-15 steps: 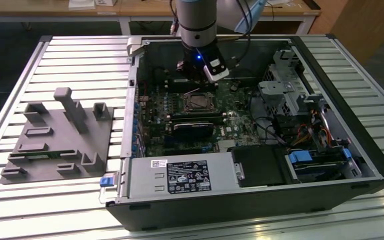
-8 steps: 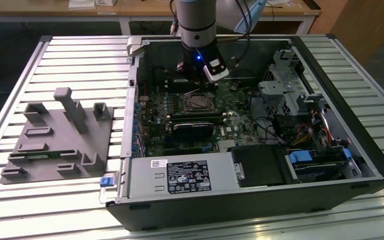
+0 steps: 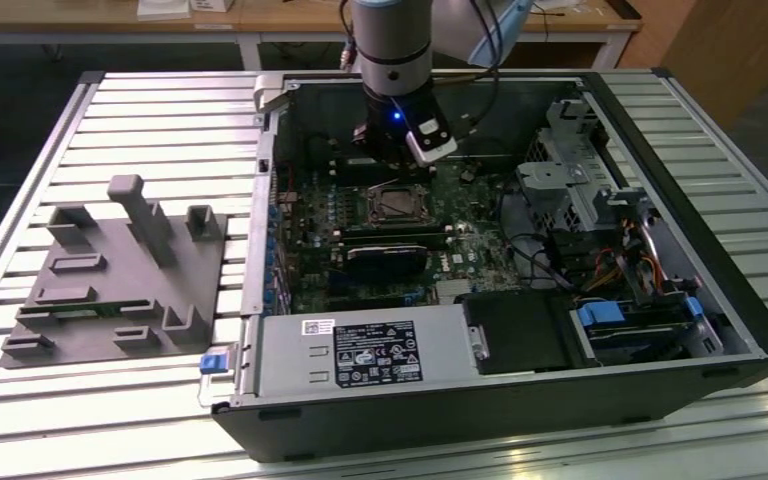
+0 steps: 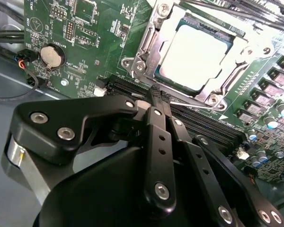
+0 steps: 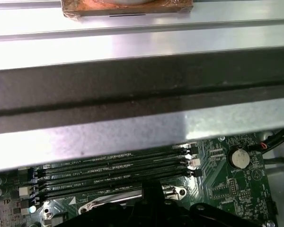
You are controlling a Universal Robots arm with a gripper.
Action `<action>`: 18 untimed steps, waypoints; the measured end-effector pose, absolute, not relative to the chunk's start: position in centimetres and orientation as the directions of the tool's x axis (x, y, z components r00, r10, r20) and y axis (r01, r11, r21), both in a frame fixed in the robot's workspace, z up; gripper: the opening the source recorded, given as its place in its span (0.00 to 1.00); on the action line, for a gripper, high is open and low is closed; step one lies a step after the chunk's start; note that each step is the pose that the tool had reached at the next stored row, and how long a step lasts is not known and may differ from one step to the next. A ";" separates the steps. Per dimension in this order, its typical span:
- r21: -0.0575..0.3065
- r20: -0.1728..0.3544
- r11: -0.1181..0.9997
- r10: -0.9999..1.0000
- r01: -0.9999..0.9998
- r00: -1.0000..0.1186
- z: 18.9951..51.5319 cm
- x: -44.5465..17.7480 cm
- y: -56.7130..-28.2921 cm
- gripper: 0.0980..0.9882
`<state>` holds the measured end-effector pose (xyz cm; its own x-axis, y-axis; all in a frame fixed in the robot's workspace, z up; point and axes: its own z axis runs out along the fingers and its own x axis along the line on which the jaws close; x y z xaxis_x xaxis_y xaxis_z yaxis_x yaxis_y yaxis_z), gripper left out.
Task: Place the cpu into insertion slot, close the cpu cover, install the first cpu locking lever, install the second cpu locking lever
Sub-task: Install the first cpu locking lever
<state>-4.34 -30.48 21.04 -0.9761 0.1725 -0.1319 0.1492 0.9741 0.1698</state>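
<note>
So I'm reaching down into the open computer case (image 3: 491, 400) lying on the slatted table (image 3: 157, 100). The grey fixture (image 3: 117, 270) sits well apart, on the exterior view's left. Down on the green board (image 4: 99, 42), the first two steps look done to me: the cpu (image 4: 194, 52) is sitting in the insertion slot (image 3: 395, 205), and the cpu cover (image 4: 149, 45) lies flat around it, with the pale face showing through the window.

That puts me on the levers. My gripper (image 4: 160, 97) has its fingers pinched together with nothing between them that I can see. The tip is right at the thin wire lever (image 4: 191, 105) running along the near edge of the cover. I can't tell whether I'm touching it or just beside it, and I honestly can't tell which of the two levers this is.

My read is that this step calls for a steady, well-aimed push. The wire is skinny and the pinched tip could slide off it.

What's in the way: the memory slots (image 4: 203, 130) run right under my fingers, between me and the socket, and the case wall (image 5: 132, 94) is close behind. A slip would land on the board. The coin battery (image 4: 52, 56) and some cables (image 4: 9, 35) are off to the side, clear of the work.
</note>
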 end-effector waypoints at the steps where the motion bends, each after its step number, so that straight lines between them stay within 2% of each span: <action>1: 0.171 -0.132 0.974 0.173 0.149 -0.976 21.0 -4.3 -30.5 0.01; 9: 0.177 -0.137 0.973 0.173 0.148 -0.975 20.8 -4.5 -30.3 0.01; 18: 0.179 -0.180 0.971 0.188 0.156 -0.965 20.5 -5.3 -30.2 0.01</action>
